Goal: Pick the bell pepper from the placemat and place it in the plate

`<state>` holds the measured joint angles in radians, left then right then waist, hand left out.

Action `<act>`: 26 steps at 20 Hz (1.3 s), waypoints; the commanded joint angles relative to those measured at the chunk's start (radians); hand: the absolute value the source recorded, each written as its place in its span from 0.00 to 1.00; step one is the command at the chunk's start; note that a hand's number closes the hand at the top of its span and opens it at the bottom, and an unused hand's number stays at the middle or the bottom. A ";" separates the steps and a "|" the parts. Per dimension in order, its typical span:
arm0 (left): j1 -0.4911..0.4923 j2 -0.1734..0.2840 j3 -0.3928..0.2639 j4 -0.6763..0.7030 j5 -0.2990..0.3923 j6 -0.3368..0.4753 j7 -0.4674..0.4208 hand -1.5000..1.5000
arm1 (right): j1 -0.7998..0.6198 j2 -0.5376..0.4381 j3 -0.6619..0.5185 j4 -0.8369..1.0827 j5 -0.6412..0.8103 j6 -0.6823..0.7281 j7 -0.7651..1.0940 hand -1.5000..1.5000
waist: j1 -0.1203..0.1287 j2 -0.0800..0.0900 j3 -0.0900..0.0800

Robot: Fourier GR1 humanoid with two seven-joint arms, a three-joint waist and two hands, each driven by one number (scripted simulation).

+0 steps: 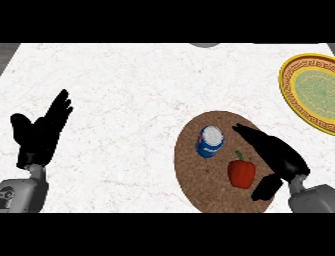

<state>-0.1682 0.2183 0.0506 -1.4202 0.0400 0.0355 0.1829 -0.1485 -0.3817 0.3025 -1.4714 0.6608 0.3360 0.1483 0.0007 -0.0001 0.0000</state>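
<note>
A red bell pepper (241, 172) with a green stem lies on a round brown cork placemat (199, 182) at the lower middle right. My right hand (277, 155) hovers over the mat just right of the pepper, fingers straight and pointing up-left, thumb (266, 187) spread below; the pepper sits between thumb and fingers, not gripped. The yellow plate (295, 75) with a green centre and patterned rim lies at the far right edge, partly cut off. My left hand (41, 132) rests open at the left, fingers up.
A blue and white can (210, 141) stands on the placemat just up-left of the pepper, close to my right fingertips. The white marble counter (126, 90) stretches wide between the hands. A grey object (205, 45) peeks in at the top edge.
</note>
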 commanded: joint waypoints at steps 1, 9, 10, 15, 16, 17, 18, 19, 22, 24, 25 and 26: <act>0.016 0.022 0.044 0.058 0.021 -0.054 -0.052 0.50 | 0.024 0.057 0.046 -0.002 0.090 -0.016 0.040 0.00 | -0.001 0.000 0.000; -0.023 0.019 0.061 0.086 0.007 -0.061 -0.064 0.50 | -0.011 0.057 0.071 0.029 0.110 0.092 -0.078 1.00 | -0.002 0.000 0.000; 0.032 -0.012 0.012 -0.012 -0.019 -0.036 -0.030 0.50 | -0.020 0.070 0.082 0.116 0.140 0.026 -0.142 1.00 | 0.005 0.000 0.000; 0.016 -0.020 0.009 -0.086 -0.011 -0.026 0.065 0.50 | 0.034 0.092 0.057 0.085 0.142 -0.001 -0.155 1.00 | 0.002 -0.001 0.001; 0.038 0.008 0.040 -0.052 0.001 -0.060 0.010 0.50 | -0.021 0.114 0.037 0.134 0.145 0.002 -0.152 1.00 | 0.004 0.000 0.000; 0.042 -0.032 0.015 -0.014 -0.034 -0.025 -0.029 0.50 | -0.019 0.129 0.044 0.124 0.156 -0.001 -0.139 1.00 | 0.002 0.000 0.000; 0.004 -0.010 0.044 -0.004 0.005 -0.056 -0.010 0.50 | -0.021 0.123 0.032 0.111 0.142 -0.009 -0.172 1.00 | 0.001 0.000 0.000; -0.021 -0.004 0.050 0.049 -0.020 -0.042 -0.034 0.50 | -0.080 0.082 -0.011 0.095 0.098 0.073 -0.192 1.00 | -0.001 0.001 0.000; -0.043 0.006 0.055 0.025 -0.005 -0.056 0.017 0.50 | -0.134 0.087 -0.024 0.166 0.093 0.071 -0.282 1.00 | 0.004 0.001 0.000; 0.037 -0.047 0.002 -0.104 -0.036 -0.008 0.058 0.50 | -0.098 0.095 -0.019 0.166 0.131 -0.019 -0.335 1.00 | 0.007 -0.001 0.001; -0.008 -0.025 0.042 0.034 -0.027 -0.036 -0.030 0.50 | -0.136 0.081 -0.038 0.155 0.143 -0.023 -0.336 1.00 | 0.002 0.001 0.000; -0.028 -0.028 0.044 0.050 -0.024 -0.031 -0.004 0.50 | -0.094 0.057 -0.040 0.066 0.154 -0.037 -0.311 1.00 | -0.005 0.000 0.000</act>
<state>-0.1765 0.1954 0.0859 -1.4074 0.0172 0.0024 0.1789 -0.2385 -0.3120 0.2825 -1.3526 0.7885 0.3467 -0.1409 0.0004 -0.0021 -0.0031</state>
